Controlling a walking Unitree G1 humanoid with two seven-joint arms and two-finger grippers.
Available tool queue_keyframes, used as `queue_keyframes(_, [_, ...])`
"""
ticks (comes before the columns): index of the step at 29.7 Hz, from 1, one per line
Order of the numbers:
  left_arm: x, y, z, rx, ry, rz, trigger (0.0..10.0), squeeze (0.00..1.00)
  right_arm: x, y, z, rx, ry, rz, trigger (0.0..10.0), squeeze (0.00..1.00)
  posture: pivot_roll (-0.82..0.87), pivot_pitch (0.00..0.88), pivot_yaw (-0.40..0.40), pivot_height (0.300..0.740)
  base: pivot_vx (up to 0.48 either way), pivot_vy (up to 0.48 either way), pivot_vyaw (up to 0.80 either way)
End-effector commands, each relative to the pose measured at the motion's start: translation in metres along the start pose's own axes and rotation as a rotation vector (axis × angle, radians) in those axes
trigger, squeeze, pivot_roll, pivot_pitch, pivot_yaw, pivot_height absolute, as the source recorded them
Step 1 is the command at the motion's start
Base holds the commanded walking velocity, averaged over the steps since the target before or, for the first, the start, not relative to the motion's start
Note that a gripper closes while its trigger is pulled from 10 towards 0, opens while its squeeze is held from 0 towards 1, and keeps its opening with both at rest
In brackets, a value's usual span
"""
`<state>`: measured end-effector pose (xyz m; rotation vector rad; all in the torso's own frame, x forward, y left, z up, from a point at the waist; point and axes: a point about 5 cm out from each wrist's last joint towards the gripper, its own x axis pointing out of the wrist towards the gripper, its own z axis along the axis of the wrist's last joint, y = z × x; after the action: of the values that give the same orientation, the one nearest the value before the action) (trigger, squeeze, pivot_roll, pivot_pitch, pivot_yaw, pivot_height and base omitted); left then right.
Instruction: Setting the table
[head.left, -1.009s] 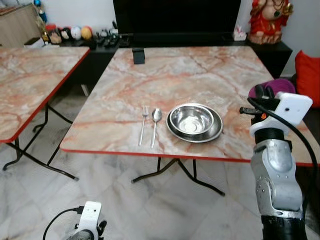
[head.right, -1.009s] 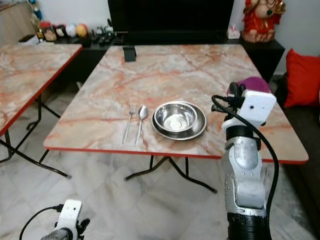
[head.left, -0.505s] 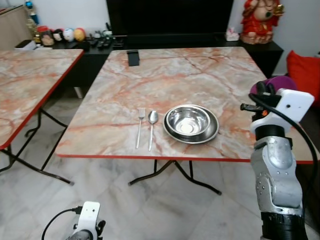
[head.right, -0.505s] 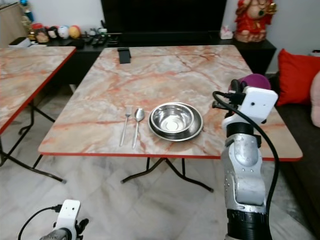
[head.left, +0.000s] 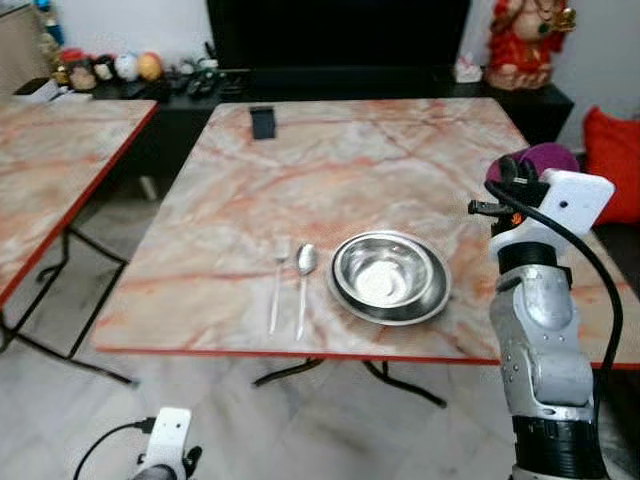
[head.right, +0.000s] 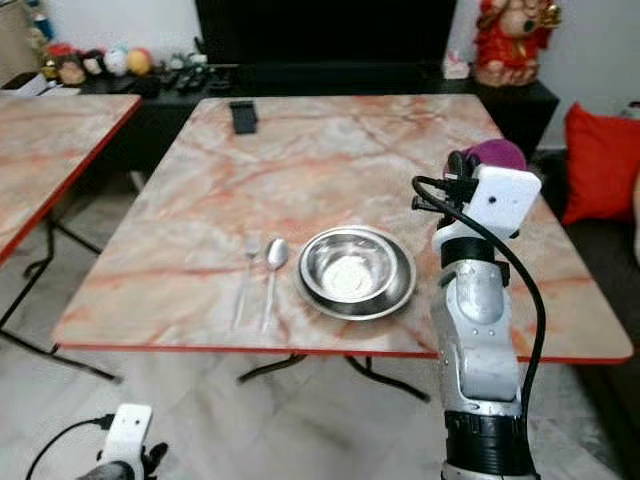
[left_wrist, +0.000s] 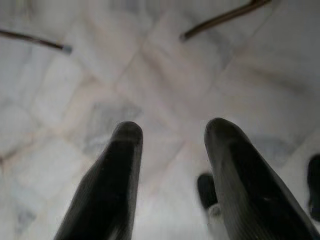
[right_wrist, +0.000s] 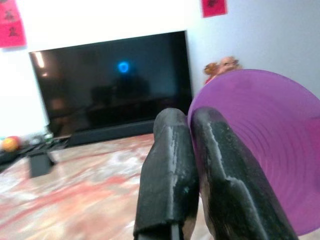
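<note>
A steel bowl (head.left: 389, 277) sits in a steel plate near the front edge of the marble table (head.left: 360, 160). To its left lie a spoon (head.left: 304, 274) and a fork (head.left: 277, 282), side by side. My right gripper (right_wrist: 192, 127) is raised over the table's right side, shut on the rim of a purple cup (right_wrist: 260, 150); the purple cup (head.left: 541, 158) shows behind the wrist. My left gripper (left_wrist: 172, 132) hangs low over the floor, open and holding nothing.
A small black object (head.left: 262, 122) stands at the table's far left. A second marble table (head.left: 50, 170) is to the left. Behind are a black TV, a low cabinet with trinkets (head.left: 100, 68), a red figurine (head.left: 520, 40) and a red cushion (head.left: 614, 160).
The camera has come closer to the table, so the bowl and cutlery sit lower in view. My right arm still holds the purple cup up.
</note>
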<state>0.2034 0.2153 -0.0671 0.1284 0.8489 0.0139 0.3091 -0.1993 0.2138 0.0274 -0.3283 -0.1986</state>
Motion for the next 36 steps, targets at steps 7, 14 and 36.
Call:
queue_keyframes(7, [-0.002,0.004,-0.006,-0.005,0.024,0.0,10.0,0.0,0.003,0.005,0.004,0.009,-0.018,0.004,10.0,0.0,-0.07,0.0,0.028,0.74,0.0,0.0,0.0])
queue_keyframes(14, [-0.002,0.005,-0.009,-0.01,0.032,-0.001,10.0,0.0,0.011,-0.002,0.009,-0.058,-0.015,0.001,10.0,0.0,-0.07,0.0,0.03,0.74,0.0,0.0,0.0])
queue_keyframes(36, [-0.004,0.002,-0.017,-0.017,0.074,-0.025,10.0,0.0,0.034,-0.014,-0.029,-0.36,0.59,0.325,10.0,0.0,-0.09,0.0,0.047,0.74,0.0,0.0,0.0])
